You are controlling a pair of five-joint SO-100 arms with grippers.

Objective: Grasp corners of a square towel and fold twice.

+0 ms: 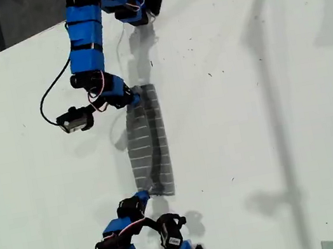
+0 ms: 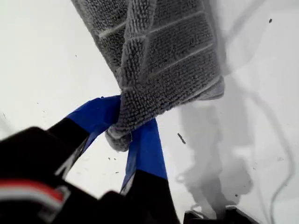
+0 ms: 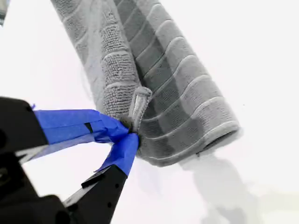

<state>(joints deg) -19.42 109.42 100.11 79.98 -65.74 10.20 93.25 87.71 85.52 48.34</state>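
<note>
Both grippers on towel [image 1: 148, 142], white table [image 1: 268, 113].

The exterior view looks straight down on the white table [image 1: 268, 113] from well above. Both wrist views ride close behind their jaws, each facing an end of the towel [image 1: 148, 142], which all three share.

Towel [image 1: 150, 147]: dark grey, thin pale parallel stripes, looped pile. My first gripper [image 2: 125, 135]: blue-taped fingers, black body, a red and white band. My second gripper [image 3: 130, 134]: blue tape, black body. Table [image 1: 268, 113]: white, faintly speckled.
</note>
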